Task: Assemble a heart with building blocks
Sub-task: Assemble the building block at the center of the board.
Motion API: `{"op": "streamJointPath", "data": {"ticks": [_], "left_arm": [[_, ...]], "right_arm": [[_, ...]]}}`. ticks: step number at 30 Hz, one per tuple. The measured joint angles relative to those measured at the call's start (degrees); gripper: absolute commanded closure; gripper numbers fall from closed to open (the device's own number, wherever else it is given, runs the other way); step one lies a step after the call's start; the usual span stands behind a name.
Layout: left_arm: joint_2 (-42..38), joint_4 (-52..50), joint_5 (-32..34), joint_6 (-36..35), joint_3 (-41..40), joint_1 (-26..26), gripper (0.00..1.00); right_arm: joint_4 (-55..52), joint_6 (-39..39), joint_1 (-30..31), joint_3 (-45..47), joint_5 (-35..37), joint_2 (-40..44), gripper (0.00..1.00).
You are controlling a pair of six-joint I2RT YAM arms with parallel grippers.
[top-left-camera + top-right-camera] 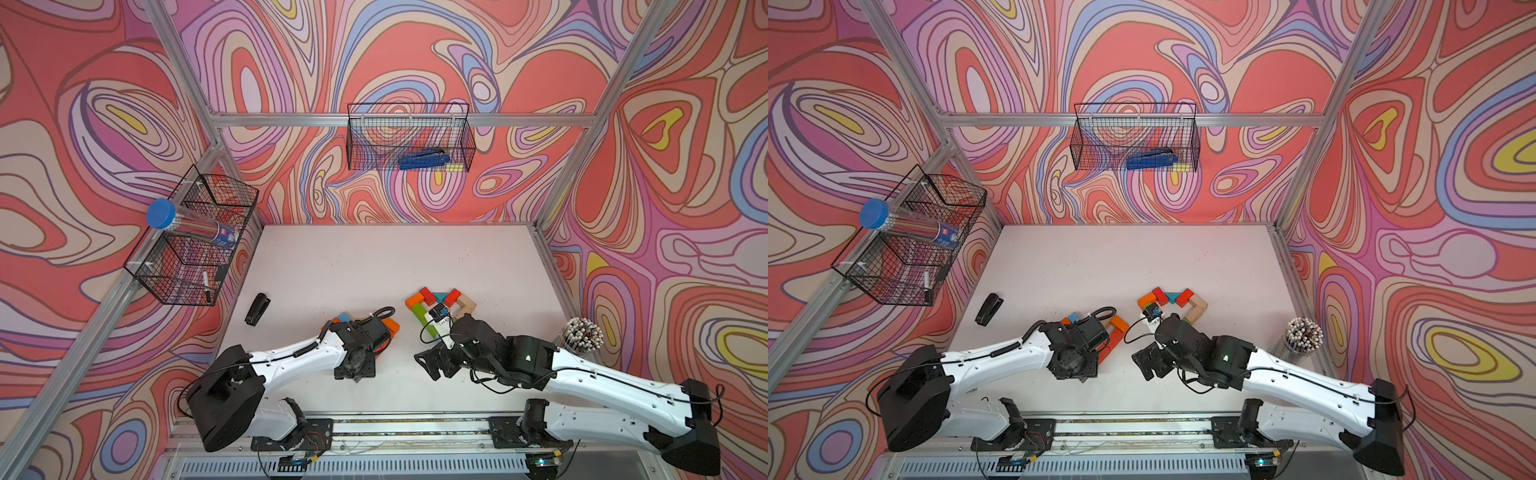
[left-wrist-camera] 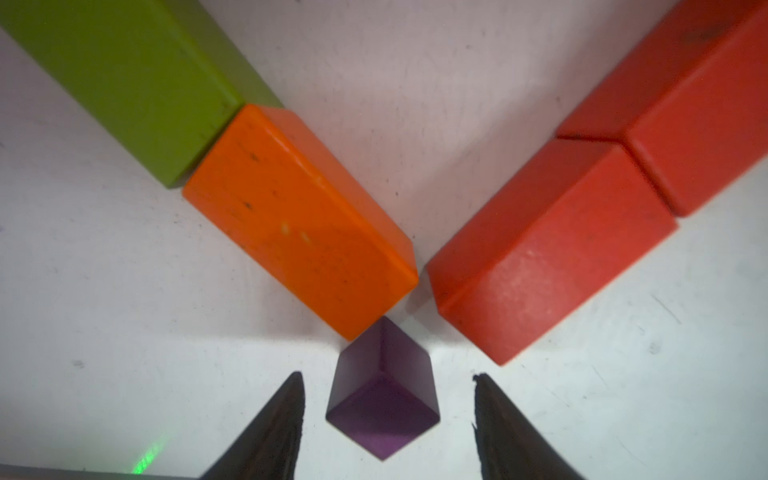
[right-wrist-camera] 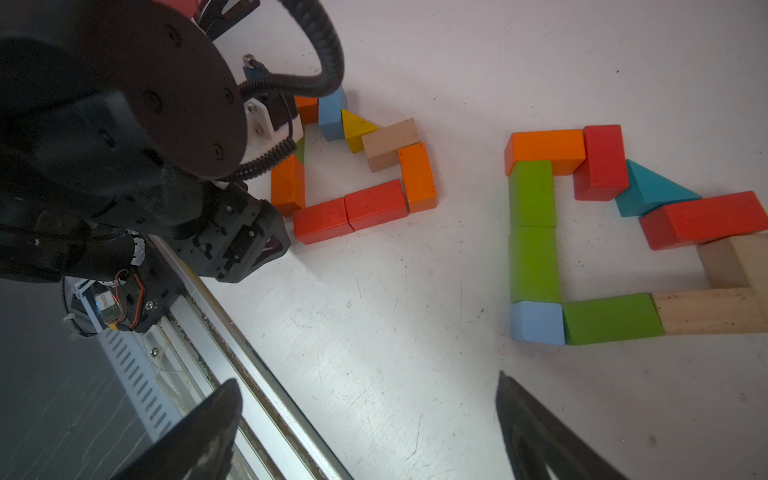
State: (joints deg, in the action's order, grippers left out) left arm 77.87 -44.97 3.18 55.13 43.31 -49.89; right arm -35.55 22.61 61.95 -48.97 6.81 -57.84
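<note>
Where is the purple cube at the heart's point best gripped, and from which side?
From straight above, grip the purple cube across its two side corners, where the closing left gripper straddles it. It sits cornerwise: its far flat faces turn toward the orange brick and red brick, probably leaving no finger room there.

Swirling coral, lilac and blue patterned walls (image 1: 415, 62) enclose a white tabletop (image 1: 374, 257), framed by aluminium rails (image 1: 291, 119). A black wire basket (image 1: 374, 137) hangs at the back, a second wire basket (image 1: 174, 282) at left.
</note>
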Motion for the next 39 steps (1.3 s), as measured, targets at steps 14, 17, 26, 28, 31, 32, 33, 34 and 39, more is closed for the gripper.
{"op": "streamJointPath", "data": {"ticks": [14, 17, 26, 28, 31, 32, 33, 34, 39], "left_arm": [[-2.58, -0.24, -1.6, 2.97, -4.0, -2.99, 0.66], [-1.2, 0.5, -1.6, 2.97, -3.98, -2.99, 0.68], [2.99, 1.51, -1.36, 2.27, -2.8, -2.99, 0.7], [3.28, 1.53, -1.11, 1.99, -1.84, -2.99, 0.7], [3.91, 1.57, -0.72, 1.44, -0.66, -2.99, 0.7], [4.15, 1.57, -0.63, 1.38, -0.39, -2.99, 0.7], [4.39, 1.55, -0.52, 1.2, -0.2, -2.99, 0.7], [4.61, 1.57, -0.44, 1.03, -0.04, -2.99, 0.7], [5.2, 1.55, -0.15, 0.72, 0.17, -2.89, 0.7]], "right_arm": [[0.02, 0.0, 0.0, 0.28, 0.04, -0.5, 0.04], [0.0, 0.0, 0.0, 0.28, 0.04, -0.5, 0.04], [-0.02, 0.0, 0.0, 0.28, 0.48, -0.48, 0.04], [-0.02, 0.0, 0.0, 0.28, 0.59, -0.46, 0.04], [-0.04, 0.02, 0.0, 0.28, 0.76, -0.33, 0.04], [-0.04, 0.04, 0.0, 0.28, 0.85, -0.28, 0.04], [-0.04, 0.09, 0.0, 0.28, 0.9, -0.22, 0.04], [-0.04, 0.15, 0.0, 0.28, 0.92, -0.13, 0.04], [-0.09, 0.44, 0.0, 0.28, 1.09, 0.68, 0.04]]}}
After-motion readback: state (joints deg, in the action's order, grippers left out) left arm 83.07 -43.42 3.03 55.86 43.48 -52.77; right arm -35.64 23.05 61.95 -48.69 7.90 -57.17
